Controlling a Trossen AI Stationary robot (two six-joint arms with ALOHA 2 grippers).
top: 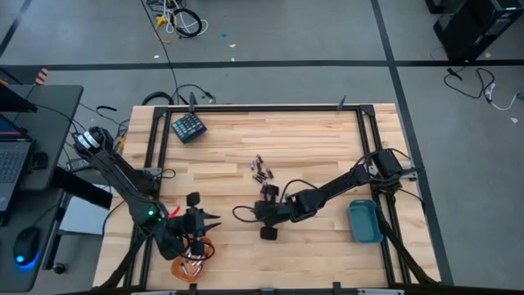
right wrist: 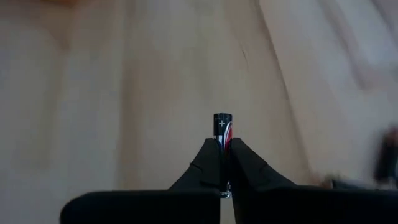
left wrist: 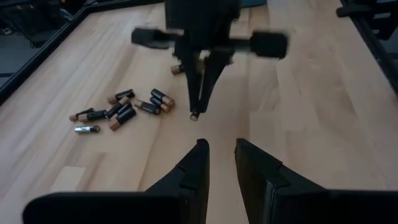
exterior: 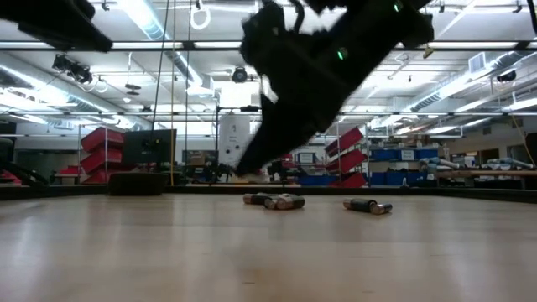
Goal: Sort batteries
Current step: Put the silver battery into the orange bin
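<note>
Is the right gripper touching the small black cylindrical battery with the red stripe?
Touching. In the right wrist view, the right gripper has its two dark fingers closed on the battery from both sides, with no gap visible.

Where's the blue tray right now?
In the high view the blue tray sits at the table's right edge, beside the right arm's base, apart from the batteries.

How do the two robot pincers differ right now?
The right pincer is shut on a battery; the left pincer holds nothing, a gap showing between its fingers. The right pincer is over the middle of the table, near the loose batteries; the left pincer sits by the near edge above the orange tray. Both are dark and two-fingered.
</note>
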